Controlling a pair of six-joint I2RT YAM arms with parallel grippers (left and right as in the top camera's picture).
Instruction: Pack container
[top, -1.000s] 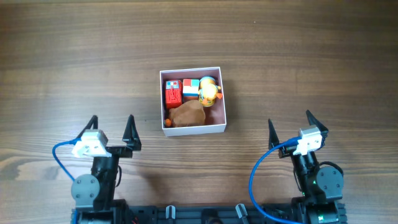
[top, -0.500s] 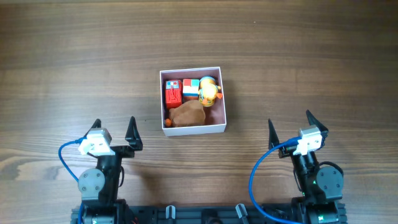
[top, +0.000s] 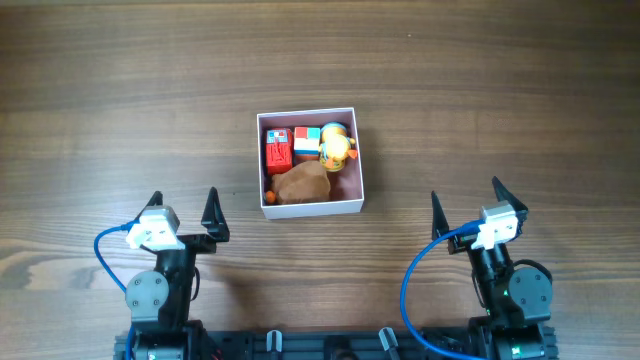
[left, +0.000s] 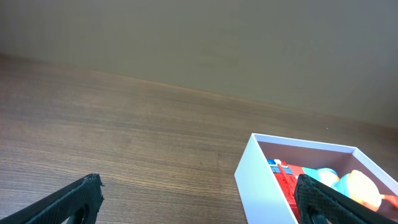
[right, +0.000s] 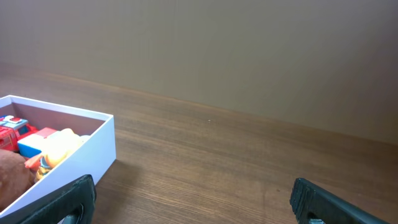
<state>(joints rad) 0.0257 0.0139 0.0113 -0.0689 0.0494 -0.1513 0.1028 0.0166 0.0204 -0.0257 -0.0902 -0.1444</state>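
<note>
The container (top: 362, 165), a square white-walled box with a pink inside, stands at the table's middle. In it lie a red toy (top: 278, 151), a red-white-blue block (top: 307, 139), a yellow duck toy (top: 336, 146) and a brown lump (top: 303, 183). My left gripper (top: 182, 207) is open and empty, near the front edge, left of the box. My right gripper (top: 465, 201) is open and empty, front right of the box. The box also shows in the left wrist view (left: 258, 180) and in the right wrist view (right: 93, 152).
Bare wood-grain tabletop (top: 480, 90) lies all round the box. The arm bases (top: 155, 300) and blue cables (top: 415, 290) sit at the front edge. A plain wall (right: 217, 43) stands behind the table's far edge.
The left gripper shifted slightly right and toward the front a second ago, then held still. The right arm and the box have not moved.
</note>
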